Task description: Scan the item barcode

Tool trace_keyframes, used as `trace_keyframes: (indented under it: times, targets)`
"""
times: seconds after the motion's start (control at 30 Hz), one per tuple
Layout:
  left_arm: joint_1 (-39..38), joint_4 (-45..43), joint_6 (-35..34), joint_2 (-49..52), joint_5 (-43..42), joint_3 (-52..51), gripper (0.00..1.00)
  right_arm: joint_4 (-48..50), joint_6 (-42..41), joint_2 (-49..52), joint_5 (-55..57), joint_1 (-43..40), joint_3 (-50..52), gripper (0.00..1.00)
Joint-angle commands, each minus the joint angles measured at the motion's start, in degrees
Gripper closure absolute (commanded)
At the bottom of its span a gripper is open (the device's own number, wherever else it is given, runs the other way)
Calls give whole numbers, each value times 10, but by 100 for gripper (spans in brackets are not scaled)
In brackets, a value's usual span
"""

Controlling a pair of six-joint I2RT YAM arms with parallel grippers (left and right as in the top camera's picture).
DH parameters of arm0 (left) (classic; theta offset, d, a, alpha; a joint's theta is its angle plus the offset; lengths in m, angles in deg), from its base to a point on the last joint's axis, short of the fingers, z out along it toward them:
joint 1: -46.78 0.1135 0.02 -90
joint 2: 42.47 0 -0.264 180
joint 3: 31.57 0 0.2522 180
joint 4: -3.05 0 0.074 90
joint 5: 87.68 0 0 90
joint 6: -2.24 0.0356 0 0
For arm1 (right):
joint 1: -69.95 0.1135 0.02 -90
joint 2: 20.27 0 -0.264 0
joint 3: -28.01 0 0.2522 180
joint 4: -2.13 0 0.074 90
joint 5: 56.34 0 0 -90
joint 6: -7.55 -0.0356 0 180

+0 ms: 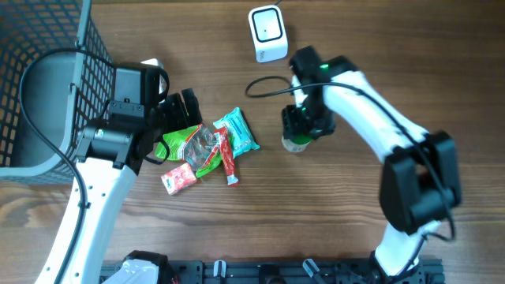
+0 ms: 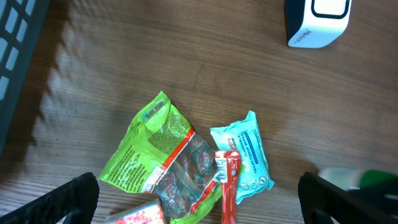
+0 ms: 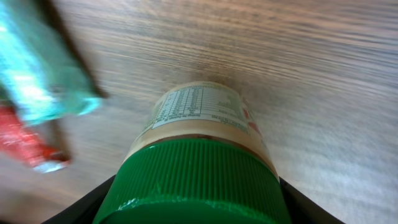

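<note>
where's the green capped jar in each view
overhead: the jar stands mid-table, mostly hidden under the right arm.
left wrist: the jar is at the lower right edge, with only a sliver showing.
right wrist: the jar is at centre bottom, its green cap nearest the camera.
shared landmark: the teal packet lies left of the jar in all three views.
</note>
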Motion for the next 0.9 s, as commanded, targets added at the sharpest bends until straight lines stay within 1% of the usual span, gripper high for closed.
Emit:
trace_keyframes:
  times: [0.0,0.07,0.1,0.23,0.33,0.37,0.47,0.6,0.7,0.73,0.83,0.87]
  targets:
    - [-1,-1,-1,-1,8,3,0,1,-35,-103,-171,-63,-17,68]
    - [-1,-1,-1,-1,8,3,0,-13,-44,-110,-267,-104,-16,80]
    - [-1,-1,-1,-1,8,3,0,-14,-45,-110,-312,-129,-4,82]
    - [-1,-1,-1,-1,8,3,0,19,-45,-110,-472,-164,54,82]
    - [-1,-1,-1,-1,8,3,0,13,-44,-110,-600,-166,91,91]
    - [-1,-1,-1,-1,8,3,0,0,-44,-110,-617,-166,95,92]
    - [-1,-1,-1,-1,8,3,0,-34,-43,-110,-657,-166,95,92]
    - [-1,-1,-1,-1,8,3,0,-29,-43,-110,-690,-166,95,92]
    - [-1,-1,-1,-1,8,3,0,5,-45,-110,-691,-166,95,92]
    - [-1,-1,-1,-1,8,3,0,24,-73,-110,-691,-166,95,96]
    - [-1,-1,-1,-1,8,3,0,85,-162,-110,-691,-166,95,95]
    - [-1,-1,-1,-1,8,3,0,93,-164,-110,-679,-166,95,94]
